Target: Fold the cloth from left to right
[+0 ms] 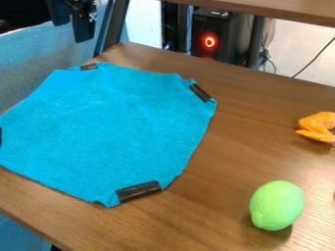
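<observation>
While the fingers (83, 27) hang apart from each other at the upper left, with nothing between them, the blue cloth (111, 132) lies spread out flat and unfolded on the table (226, 166) below them in the view; the nearest of its black corner strips (89, 66) sits just below the fingers, the others farther off along its edges; beyond the cloth, to the right of the fingers, stands a black case (222, 37) with a glowing red ring (209, 41); farthest from the fingers, an orange object (317, 127) rests by the right edge and a green, lemon-shaped object (276, 205) rests at the lower right, both apart from the cloth.
</observation>
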### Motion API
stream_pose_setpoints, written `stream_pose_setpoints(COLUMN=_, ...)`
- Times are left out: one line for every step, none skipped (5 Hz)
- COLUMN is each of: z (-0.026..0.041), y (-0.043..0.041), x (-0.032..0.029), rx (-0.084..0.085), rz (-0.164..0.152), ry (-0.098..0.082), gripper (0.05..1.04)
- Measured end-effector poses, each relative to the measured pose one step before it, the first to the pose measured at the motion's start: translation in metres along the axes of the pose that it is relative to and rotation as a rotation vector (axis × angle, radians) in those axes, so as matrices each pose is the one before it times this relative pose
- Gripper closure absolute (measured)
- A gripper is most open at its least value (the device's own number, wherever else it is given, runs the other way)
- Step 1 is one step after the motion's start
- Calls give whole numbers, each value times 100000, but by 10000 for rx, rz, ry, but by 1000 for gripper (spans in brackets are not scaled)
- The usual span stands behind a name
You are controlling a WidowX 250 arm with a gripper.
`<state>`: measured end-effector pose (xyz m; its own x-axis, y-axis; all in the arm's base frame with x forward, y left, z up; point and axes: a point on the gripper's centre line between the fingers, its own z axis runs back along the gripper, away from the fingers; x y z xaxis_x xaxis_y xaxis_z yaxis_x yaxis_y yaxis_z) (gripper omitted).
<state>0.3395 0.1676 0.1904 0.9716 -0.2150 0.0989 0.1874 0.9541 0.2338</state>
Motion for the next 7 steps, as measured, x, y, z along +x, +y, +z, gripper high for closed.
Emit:
stream_pose_setpoints(z=-1234, y=-384, x=-3, rx=-286, rz=52, ry=248, gripper=84)
stream_pose_setpoints(z=-910, y=-388, x=-1440, rx=-1050, rz=1628, ry=286, gripper=84)
stream_pose_setpoints(z=-1267, y=1006, x=-1550, rx=-1181, rz=1946, ry=302, gripper=84)
stream_pose_setpoints(z=-1958, y=579, x=-1361, rx=-1172, rz=1676, ry=-91, gripper=84)
stream_pose_setpoints(z=-555, y=2185, x=-2280, rx=-987, rz=1884, ry=-1122, gripper=84)
stream_pose_setpoints(z=497, y=767, x=-2111, rx=-146, rz=447, ry=-1066, gripper=84)
stream_pose_setpoints(z=804, y=481, x=-1412, rx=333, rz=99, ry=-668, gripper=84)
